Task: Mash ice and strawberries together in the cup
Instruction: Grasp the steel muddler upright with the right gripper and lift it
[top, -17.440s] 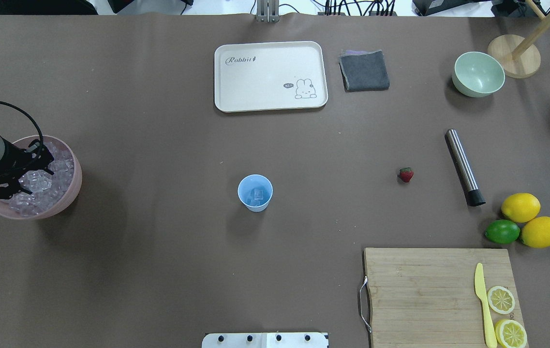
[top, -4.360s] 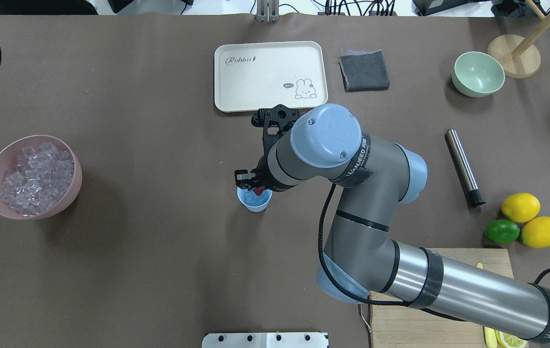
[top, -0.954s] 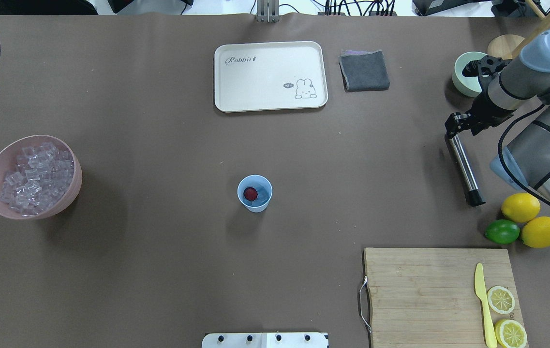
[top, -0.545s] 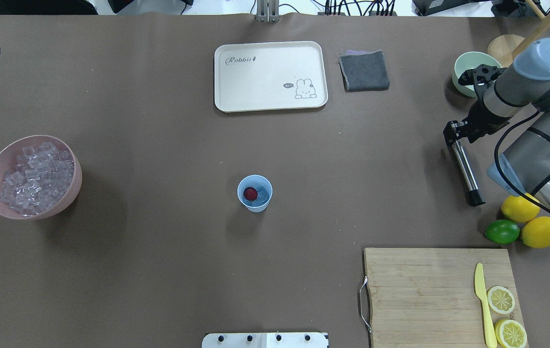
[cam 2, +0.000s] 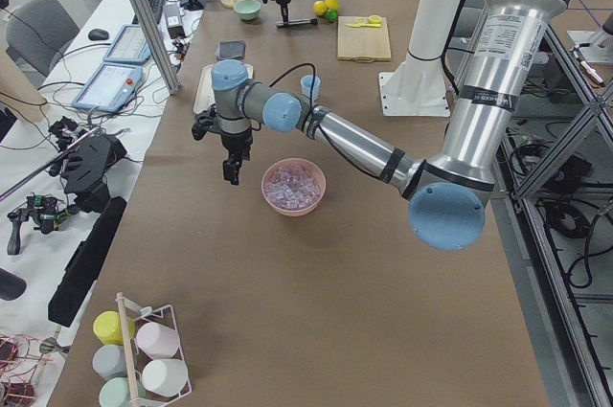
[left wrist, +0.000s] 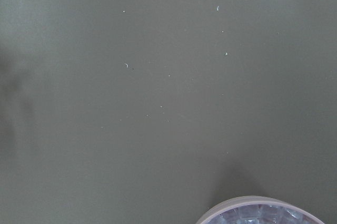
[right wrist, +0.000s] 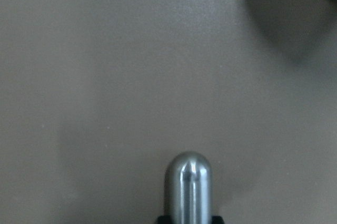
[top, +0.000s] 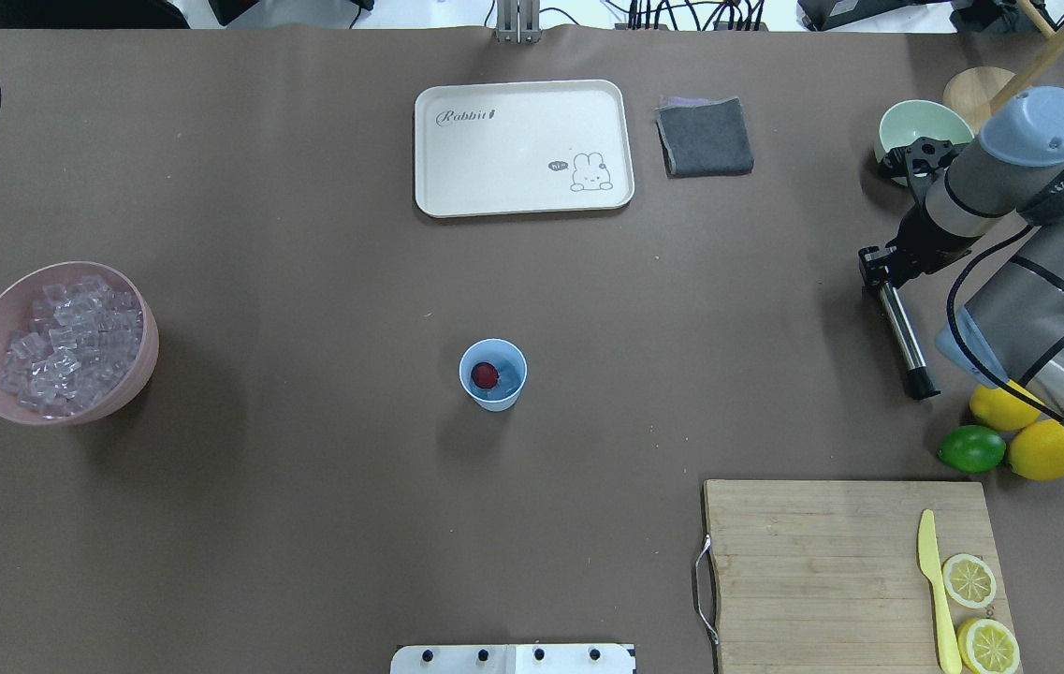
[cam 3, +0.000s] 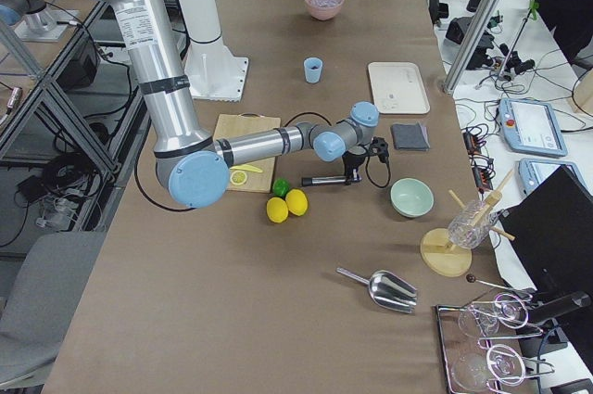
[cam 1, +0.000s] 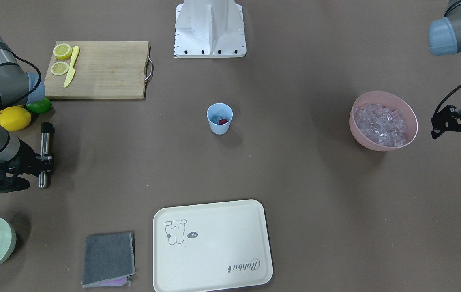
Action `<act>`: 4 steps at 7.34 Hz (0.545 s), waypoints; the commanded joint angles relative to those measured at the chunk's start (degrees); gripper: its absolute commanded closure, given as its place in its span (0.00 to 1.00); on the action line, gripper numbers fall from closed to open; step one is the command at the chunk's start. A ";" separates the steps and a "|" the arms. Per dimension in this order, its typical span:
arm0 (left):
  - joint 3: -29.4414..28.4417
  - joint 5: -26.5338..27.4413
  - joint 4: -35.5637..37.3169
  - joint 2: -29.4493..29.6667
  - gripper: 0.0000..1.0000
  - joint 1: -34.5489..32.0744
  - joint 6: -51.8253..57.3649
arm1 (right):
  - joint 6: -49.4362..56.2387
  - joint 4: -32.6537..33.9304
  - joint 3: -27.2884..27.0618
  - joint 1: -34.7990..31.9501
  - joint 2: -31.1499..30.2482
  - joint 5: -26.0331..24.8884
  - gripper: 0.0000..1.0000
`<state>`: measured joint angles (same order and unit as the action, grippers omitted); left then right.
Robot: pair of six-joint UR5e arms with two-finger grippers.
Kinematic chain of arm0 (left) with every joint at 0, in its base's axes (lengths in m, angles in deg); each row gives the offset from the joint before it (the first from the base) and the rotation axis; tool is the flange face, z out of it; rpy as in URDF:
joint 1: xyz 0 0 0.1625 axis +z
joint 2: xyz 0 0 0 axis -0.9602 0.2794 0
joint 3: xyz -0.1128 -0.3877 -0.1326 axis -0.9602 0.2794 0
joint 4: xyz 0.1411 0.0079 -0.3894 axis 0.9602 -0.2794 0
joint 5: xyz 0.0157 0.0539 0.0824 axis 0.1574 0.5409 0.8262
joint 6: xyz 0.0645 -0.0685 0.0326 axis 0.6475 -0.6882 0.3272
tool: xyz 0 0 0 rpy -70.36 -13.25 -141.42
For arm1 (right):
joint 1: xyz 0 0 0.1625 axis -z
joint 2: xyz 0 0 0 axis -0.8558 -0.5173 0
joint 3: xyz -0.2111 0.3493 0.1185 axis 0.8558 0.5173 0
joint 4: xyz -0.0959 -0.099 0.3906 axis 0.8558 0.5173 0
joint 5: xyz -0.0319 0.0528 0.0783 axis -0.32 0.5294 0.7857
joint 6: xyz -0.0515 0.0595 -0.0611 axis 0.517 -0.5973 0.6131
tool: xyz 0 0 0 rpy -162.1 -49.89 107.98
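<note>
The light blue cup [top: 493, 386] [cam 1: 219, 125] stands mid-table with the red strawberry [top: 485, 375] [cam 1: 223, 121] inside it, on some ice. The main heap of ice [top: 68, 342] [cam 1: 380, 125] fills a pink bowl [top: 140, 370] at the left. My right gripper [top: 876, 267] [cam 1: 44, 162] is low over the table, its fingers closing on both sides of a steel muddler [top: 906, 342] [right wrist: 188, 190] near its far end. The muddler lies on the table. My left gripper [cam 1: 443, 123] [cam 2: 231, 169] hangs beside the pink bowl; it is open.
A cream tray [top: 522, 148] and a grey cloth [top: 705, 138] lie at the far side. A pale green bowl [top: 910, 126] is just beyond my right gripper. Two lemons [top: 1046, 449], a lime [top: 971, 448] and a cutting board [top: 822, 571] with knife and lemon slices are near right.
The strawberry went from the table into the cup. My left gripper left the ice bowl. In the last second my right gripper came down onto the muddler's far end.
</note>
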<state>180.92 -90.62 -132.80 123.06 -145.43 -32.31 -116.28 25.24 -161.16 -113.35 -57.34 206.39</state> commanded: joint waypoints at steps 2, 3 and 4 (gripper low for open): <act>0.18 0.00 0.05 0.07 0.03 0.03 0.00 | 0.25 0.01 -0.15 -0.08 0.75 2.57 1.00; 0.44 0.00 0.05 -0.02 0.03 -0.06 0.00 | 0.16 0.35 -2.32 -2.61 1.62 4.67 1.00; 0.70 0.00 0.05 -0.11 0.03 -0.06 0.00 | -0.27 0.18 -7.57 -2.81 1.72 3.74 1.00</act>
<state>181.33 -90.61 -132.76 123.04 -145.47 -32.31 -116.18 25.44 -163.80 -115.10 -56.07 209.89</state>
